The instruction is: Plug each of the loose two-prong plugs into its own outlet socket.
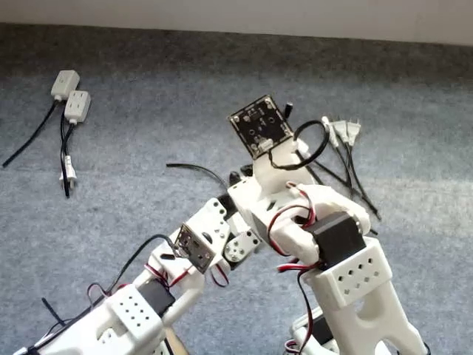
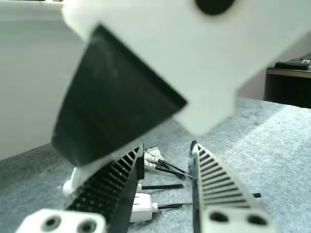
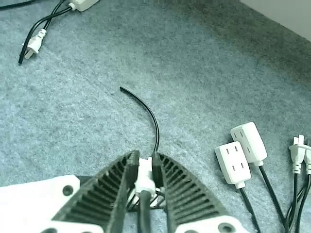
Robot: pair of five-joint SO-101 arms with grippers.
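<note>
We see the white two-prong plug (image 3: 144, 178), a small narrow body with a black cord leaving it, pinched between the ribbed black fingers of the right gripper (image 3: 146, 156). The fingers are closed down onto its sides. We cannot make out its prongs. It is held over the grey carpet (image 3: 194, 63), near the middle of the floor area.

From beside the fingertips a thin black wire (image 3: 151, 114) curves away across the carpet to a free end. Near the held plug lie two white outlet blocks (image 3: 235, 162) side by side, each trailing a black cord. The nearer one shows pairs of slots on its upper face. Just beyond them lie more loose white plugs (image 3: 297, 151).

Well apart, toward the far side of the carpet, another pair of white outlet sockets (image 1: 77, 106) lies with a small white plug (image 1: 69, 174) near it.

The left gripper (image 2: 167, 147) stands partly open with nothing in it. Through its gap we see a white plug body (image 2: 142, 206) lying on the carpet.
</note>
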